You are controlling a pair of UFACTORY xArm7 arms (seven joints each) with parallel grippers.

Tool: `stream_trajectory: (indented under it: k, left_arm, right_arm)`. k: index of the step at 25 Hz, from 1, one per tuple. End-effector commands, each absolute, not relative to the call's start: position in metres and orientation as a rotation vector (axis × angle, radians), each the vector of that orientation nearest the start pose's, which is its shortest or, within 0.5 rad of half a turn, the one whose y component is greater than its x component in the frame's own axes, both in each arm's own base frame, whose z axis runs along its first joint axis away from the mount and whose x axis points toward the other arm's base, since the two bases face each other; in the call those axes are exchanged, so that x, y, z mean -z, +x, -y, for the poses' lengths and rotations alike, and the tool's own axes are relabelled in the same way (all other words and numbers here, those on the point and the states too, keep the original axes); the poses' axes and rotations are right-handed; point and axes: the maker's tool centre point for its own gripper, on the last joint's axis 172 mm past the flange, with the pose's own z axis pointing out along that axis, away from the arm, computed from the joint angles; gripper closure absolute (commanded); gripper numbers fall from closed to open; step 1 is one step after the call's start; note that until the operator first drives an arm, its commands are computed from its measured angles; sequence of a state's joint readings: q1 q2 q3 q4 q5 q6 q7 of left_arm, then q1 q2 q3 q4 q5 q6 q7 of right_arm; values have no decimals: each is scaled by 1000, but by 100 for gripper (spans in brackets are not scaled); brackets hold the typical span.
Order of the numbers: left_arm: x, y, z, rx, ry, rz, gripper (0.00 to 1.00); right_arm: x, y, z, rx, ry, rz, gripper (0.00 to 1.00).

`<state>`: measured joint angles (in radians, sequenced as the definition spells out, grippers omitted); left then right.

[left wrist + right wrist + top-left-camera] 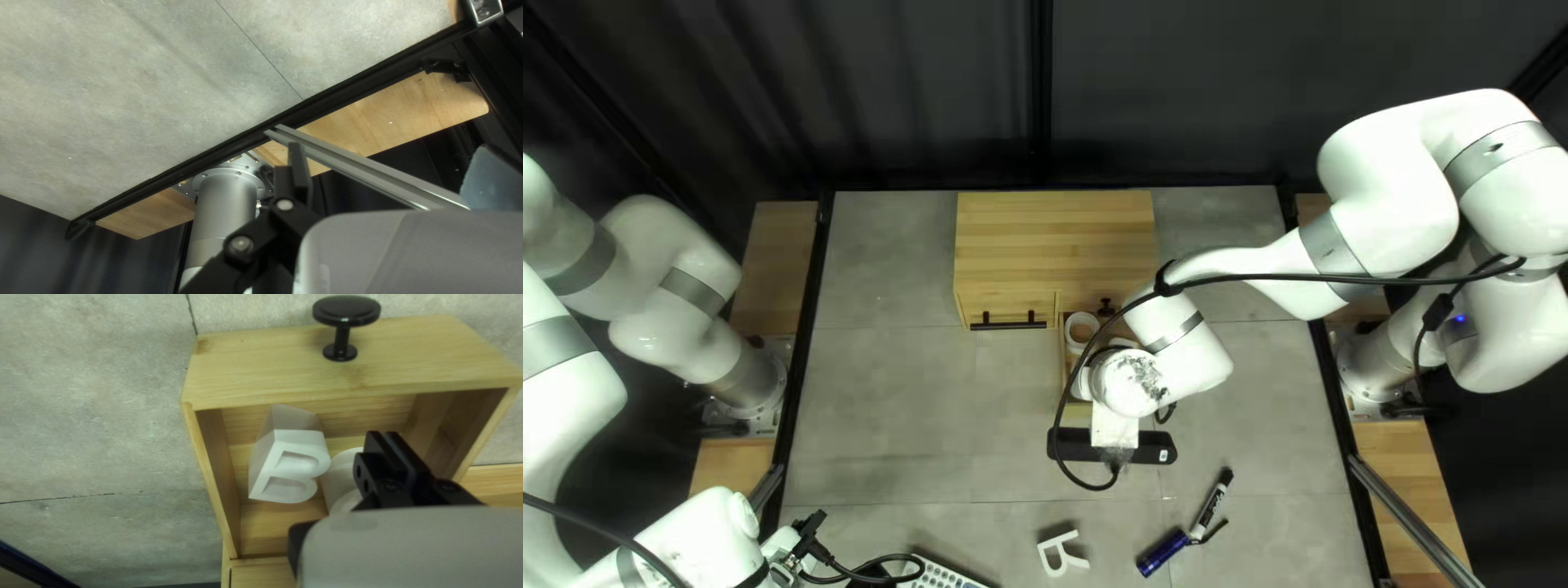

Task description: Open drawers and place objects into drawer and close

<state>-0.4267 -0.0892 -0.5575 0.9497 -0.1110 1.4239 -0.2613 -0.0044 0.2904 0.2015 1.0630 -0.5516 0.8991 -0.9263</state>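
- Top left view: the open drawer (1062, 365) juts from the cabinet (1056, 240) toward the near edge, and your right arm (1231, 267) reaches in from its side, wrist bent down over it. Your left arm (703, 534) hangs back at the near left corner, much farther off. The letter R (1059, 538) and the marker (1209, 510) lie on the counter (904, 425), nearer you than the drawer; the marker's long axis slants up toward the right.
- Left wrist view: your left tool (298, 158) looks spread, judging by its one visible finger standing wide; it's aimed at bare counter and its own base.
- Right wrist view: your right tool (385, 434) is pressed together on nothing. The white roll (339, 473) sits just beside it, inside the drawer, with the letter B (294, 438) beyond. The knob (346, 310) is past the front panel, so closing probably means lifting over that panel, then pushing cabinetward.
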Motion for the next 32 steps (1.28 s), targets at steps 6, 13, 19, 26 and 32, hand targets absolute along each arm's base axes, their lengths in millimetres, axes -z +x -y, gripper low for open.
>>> stream_trajectory:
  k: [6,13,19,26,32]
  left_arm:
    - [-174,163,288,-526,-2748,-962,0]
    - [-174,163,288,-526,-2748,-962,0]
    - [-174,163,288,-526,-2748,-962,0]
    - [-174,163,288,-526,-2748,-962,0]
    - [-174,163,288,-526,-2748,-962,0]
  right_arm:
    - [-83,469,-12,-447,-2525,2244,100]
    - [-74,460,-6,-491,-2589,2105,100]
    - [-75,461,-4,-538,-2619,2052,100]
    - [-86,446,-6,-577,-2615,2061,100]
    - [-92,441,-15,-606,-2590,2096,100]
